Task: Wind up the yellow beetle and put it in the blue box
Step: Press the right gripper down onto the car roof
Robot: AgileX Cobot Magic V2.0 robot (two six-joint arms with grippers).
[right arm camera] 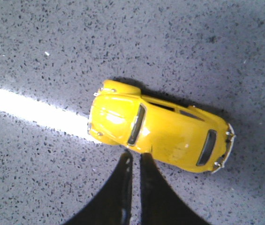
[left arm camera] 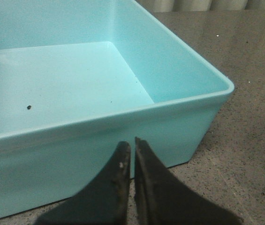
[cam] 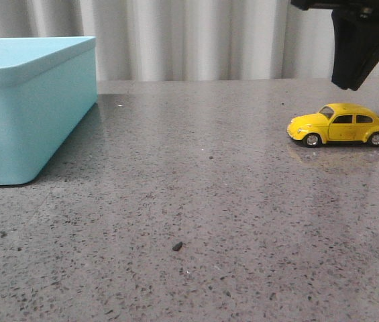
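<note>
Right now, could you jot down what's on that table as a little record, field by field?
surface: grey speckled table
yellow beetle: on its wheels on the table, at the robot's right, nose toward the box
blue box: at the left, open top, nothing inside but tiny dark specks
right gripper: hanging above the car, not touching it, fingers close together
left gripper: beside the box's outer wall, fingers nearly shut, holding nothing
task progress: car not yet picked up or stored
stray bit: small dark crumb mid-table
</note>
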